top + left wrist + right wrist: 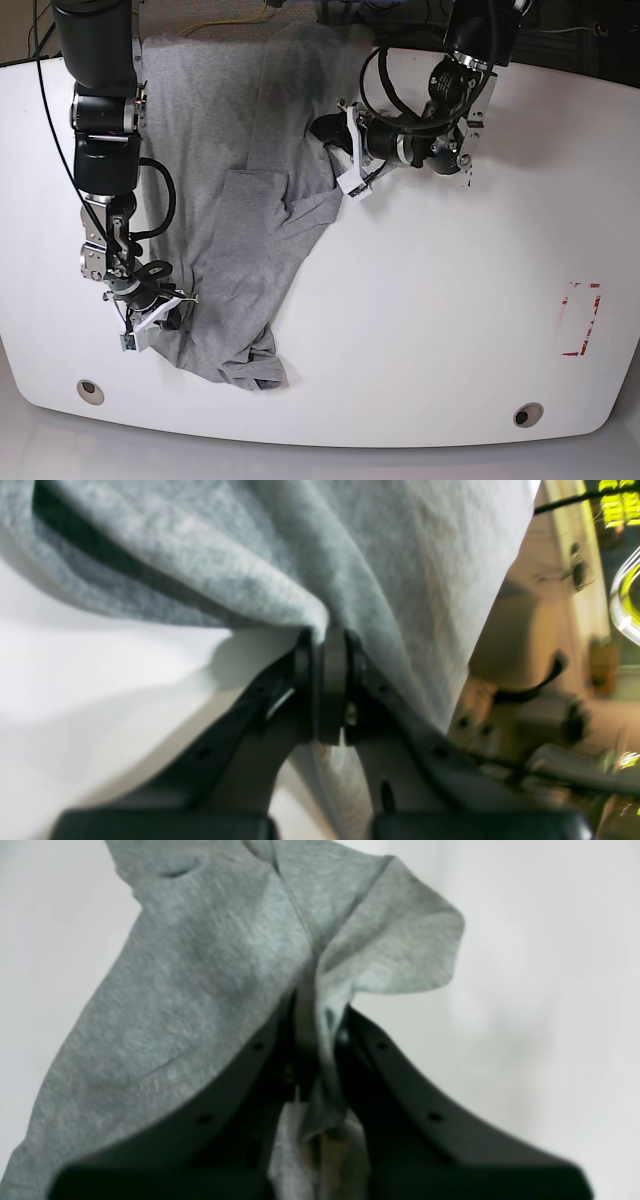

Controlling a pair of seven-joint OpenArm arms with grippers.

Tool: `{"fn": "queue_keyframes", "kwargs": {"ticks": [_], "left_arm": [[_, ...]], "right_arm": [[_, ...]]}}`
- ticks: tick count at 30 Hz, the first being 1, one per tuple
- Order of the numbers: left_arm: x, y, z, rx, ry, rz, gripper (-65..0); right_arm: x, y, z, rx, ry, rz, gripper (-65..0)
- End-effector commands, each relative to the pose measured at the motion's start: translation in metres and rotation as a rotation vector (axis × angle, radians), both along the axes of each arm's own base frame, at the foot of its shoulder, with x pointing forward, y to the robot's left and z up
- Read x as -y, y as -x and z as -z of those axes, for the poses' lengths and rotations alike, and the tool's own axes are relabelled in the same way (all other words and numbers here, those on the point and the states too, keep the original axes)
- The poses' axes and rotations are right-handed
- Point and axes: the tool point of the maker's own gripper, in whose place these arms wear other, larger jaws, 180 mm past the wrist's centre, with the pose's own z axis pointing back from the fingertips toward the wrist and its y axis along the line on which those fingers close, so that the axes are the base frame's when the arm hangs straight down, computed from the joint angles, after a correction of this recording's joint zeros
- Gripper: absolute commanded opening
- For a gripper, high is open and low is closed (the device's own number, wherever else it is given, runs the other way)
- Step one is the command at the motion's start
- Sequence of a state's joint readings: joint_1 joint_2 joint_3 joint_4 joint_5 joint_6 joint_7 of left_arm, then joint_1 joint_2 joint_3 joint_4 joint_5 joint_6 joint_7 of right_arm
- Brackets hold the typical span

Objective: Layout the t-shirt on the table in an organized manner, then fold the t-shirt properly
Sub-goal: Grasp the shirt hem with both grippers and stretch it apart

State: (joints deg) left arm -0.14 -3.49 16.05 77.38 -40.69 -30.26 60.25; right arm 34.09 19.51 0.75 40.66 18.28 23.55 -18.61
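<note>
Both my grippers are clamped on the t-shirt [240, 200]: left gripper [330, 635], right gripper [315, 1005]. Soft, limp cotton (bunches easily), rumpled on the bench [450, 300]; I'd hold hems or seams.

T-shirt [235, 215] on table [430, 300], left half.

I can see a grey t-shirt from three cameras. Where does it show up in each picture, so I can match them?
Left wrist view: the t-shirt fills the top, pinched at centre by black fingers.
Right wrist view: it drapes from the upper left into the closed fingers.
Base view: it lies crumpled left of centre.
Shared landmark: the white table, also seen at and.
</note>
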Motion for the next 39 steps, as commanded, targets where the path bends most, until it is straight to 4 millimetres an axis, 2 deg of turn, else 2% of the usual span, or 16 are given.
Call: {"fn": "queue_keyframes", "kwargs": {"ticks": [1, 4, 9, 11, 17, 21, 27, 31, 39], "left_arm": [[-0.030, 0.000, 0.021, -0.018, -0.152, -0.009, -63.9], [-0.043, -0.003, 0.024, -0.016, -0.179, -0.016, -63.9], [-0.066, -0.029, 0.016, 0.039, -0.224, -0.029, -64.0], [-0.080, -0.039, 0.013, 0.061, -0.253, -0.033, -64.0], [-0.122, -0.078, -0.005, 0.146, -0.340, -0.054, -64.0], [-0.152, -0.102, -0.021, 0.203, -0.404, -0.065, -63.7], [-0.196, -0.137, -0.057, 0.330, -0.494, -0.010, -63.6], [-0.215, -0.153, -0.076, 0.396, -0.567, 0.050, -63.5], [-0.232, -0.168, -0.094, 0.477, -0.688, 0.173, -63.5]], "right_arm": [[0.007, -0.017, -0.030, 0.084, -0.003, 0.011, -64.5], [0.008, -0.017, -0.031, 0.084, -0.001, 0.011, -64.5], [0.011, -0.017, -0.031, 0.084, 0.003, 0.013, -64.5], [0.013, -0.017, -0.032, 0.085, 0.001, 0.020, -64.5], [0.039, -0.004, -0.026, 0.051, -0.018, 0.084, -64.5], [0.045, 0.000, -0.030, 0.049, -0.013, 0.094, -64.5], [0.041, 0.021, -0.020, 0.023, 0.013, 0.070, -64.5], [0.036, 0.037, -0.015, 0.023, 0.043, 0.044, -64.5], [0.023, 0.078, 0.001, 0.001, 0.090, -0.007, -64.5]]}}
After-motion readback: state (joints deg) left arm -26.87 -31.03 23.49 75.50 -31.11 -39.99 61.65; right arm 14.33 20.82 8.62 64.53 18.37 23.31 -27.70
